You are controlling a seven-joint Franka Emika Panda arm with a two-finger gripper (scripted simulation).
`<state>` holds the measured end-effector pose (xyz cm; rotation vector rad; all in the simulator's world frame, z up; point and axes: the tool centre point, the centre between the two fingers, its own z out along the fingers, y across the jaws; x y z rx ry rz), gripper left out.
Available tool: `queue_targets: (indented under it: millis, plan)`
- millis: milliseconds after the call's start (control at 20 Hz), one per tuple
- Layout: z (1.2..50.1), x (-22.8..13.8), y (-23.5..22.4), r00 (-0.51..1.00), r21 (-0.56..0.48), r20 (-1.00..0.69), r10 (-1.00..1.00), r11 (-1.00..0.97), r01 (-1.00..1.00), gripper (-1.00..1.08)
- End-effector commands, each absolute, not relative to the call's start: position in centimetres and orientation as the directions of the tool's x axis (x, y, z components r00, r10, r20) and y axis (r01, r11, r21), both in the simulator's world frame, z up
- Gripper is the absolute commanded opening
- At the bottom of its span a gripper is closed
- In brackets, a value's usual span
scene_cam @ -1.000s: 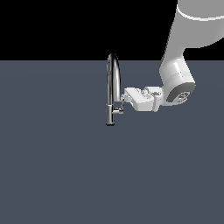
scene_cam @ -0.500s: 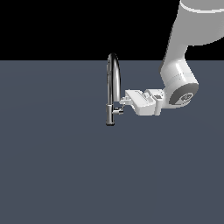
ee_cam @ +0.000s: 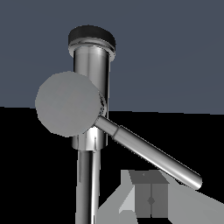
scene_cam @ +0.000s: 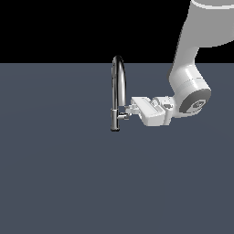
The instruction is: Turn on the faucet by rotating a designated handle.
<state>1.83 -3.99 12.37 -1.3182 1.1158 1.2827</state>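
Observation:
The chrome faucet (scene_cam: 117, 84) stands upright in the exterior view, its arched spout high above a short base. Low on its body the handle (scene_cam: 123, 116) juts out toward the exterior view's right. My gripper (scene_cam: 130, 109) lies level, its tips right at that handle, though contact cannot be made out. In the wrist view the faucet body (ee_cam: 89, 61) carries a round stub cap, from which the thin handle lever (ee_cam: 148, 153) slants away. There my gripper (ee_cam: 151, 194) shows its two fingers pressed together, shut with nothing between them, close beside the lever's free end.
A flat dark grey surface (scene_cam: 68, 183) spreads around the faucet. My white arm (scene_cam: 192, 87) comes in from the exterior view's upper right.
My hand has sunk slightly beside the faucet's lower body and the wrist has drifted a little to the exterior view's right. The faucet itself stays put.

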Motion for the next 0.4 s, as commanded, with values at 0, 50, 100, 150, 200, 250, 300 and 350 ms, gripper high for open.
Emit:
queue_targets:
  millis: [0, 50, 100, 150, 200, 250, 300, 350]
  plan:
    - [10.5, 1.1, -4.3, 0.019, -0.020, -1.000, 0.004, -0.127, -0.992, -1.00]
    - [9.8, 0.9, -4.5, 0.017, -0.017, -1.000, 0.004, -0.126, -0.992, -1.00]
    - [9.1, 0.6, -4.6, 0.015, -0.015, -1.000, 0.003, -0.125, -0.992, -1.00]
    - [8.4, 0.4, -4.7, 0.012, -0.012, -1.000, 0.002, -0.123, -0.992, -1.00]
    - [7.7, 0.1, -4.8, 0.010, -0.010, -1.000, 0.002, -0.122, -0.992, -1.00]
    - [7.0, -0.1, -4.9, 0.008, -0.008, -1.000, 0.001, -0.121, -0.993, -1.00]
    - [6.4, -0.3, -5.0, 0.005, -0.005, -1.000, 0.001, -0.120, -0.993, -1.00]
    - [6.4, -0.3, -5.0, 0.005, -0.005, -1.000, 0.001, -0.120, -0.993, -1.00]
